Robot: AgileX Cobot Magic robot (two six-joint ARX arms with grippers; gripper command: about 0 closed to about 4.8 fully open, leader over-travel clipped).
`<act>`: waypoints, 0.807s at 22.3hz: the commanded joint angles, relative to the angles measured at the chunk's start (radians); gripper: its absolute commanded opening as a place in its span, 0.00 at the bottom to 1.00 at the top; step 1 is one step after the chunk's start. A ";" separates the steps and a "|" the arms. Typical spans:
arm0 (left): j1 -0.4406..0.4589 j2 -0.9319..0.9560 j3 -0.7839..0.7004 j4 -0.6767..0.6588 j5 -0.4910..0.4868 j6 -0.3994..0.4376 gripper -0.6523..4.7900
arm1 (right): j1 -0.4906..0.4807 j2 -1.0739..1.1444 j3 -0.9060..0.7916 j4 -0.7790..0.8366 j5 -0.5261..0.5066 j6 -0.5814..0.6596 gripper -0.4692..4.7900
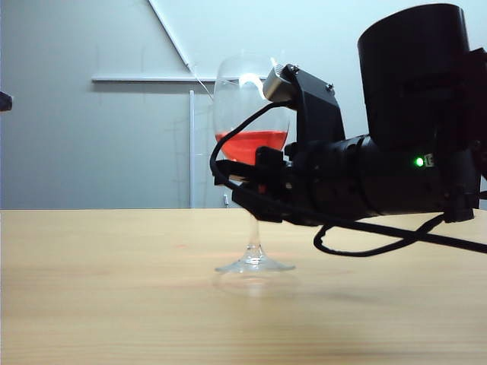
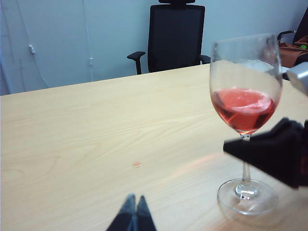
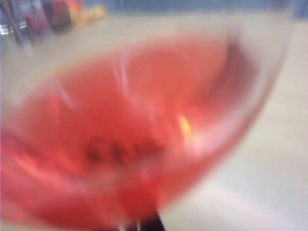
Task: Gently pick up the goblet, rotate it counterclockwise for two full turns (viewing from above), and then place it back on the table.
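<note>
The goblet (image 1: 251, 144) stands upright, its clear bowl about a third full of red liquid and its round foot on the beige table (image 1: 91, 289). My right gripper (image 1: 257, 182) reaches in level from the right, its black fingers (image 2: 250, 149) closed on the thin stem just under the bowl. Up close, the right wrist view is filled by the blurred red bowl of the goblet (image 3: 120, 134), with only a dark fingertip (image 3: 153, 224) showing. My left gripper (image 2: 134, 204) hangs shut and empty over the table (image 2: 96, 130), well to the side of the goblet (image 2: 245, 108).
A black cable (image 1: 365, 245) loops under the right arm close to the tabletop. A small reddish speck (image 2: 137, 164) lies on the wood. Behind the table's far edge stands a black office chair (image 2: 175, 36). Blurred coloured items (image 3: 53, 14) sit at the back.
</note>
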 commanded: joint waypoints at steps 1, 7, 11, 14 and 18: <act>-0.001 0.002 0.003 0.011 0.001 0.000 0.11 | 0.003 0.002 -0.004 -0.047 -0.016 0.003 0.18; -0.001 0.002 0.003 0.011 0.001 0.000 0.11 | 0.003 0.002 -0.004 -0.053 -0.026 0.004 0.20; -0.001 0.002 0.003 0.012 0.001 0.000 0.11 | 0.003 0.002 -0.004 -0.053 -0.026 0.004 0.25; -0.001 0.002 0.003 0.012 0.001 0.000 0.11 | 0.003 0.002 -0.004 -0.053 -0.026 0.005 0.25; -0.001 0.002 0.003 0.011 0.002 0.000 0.11 | 0.003 0.002 -0.004 -0.053 -0.026 0.008 0.25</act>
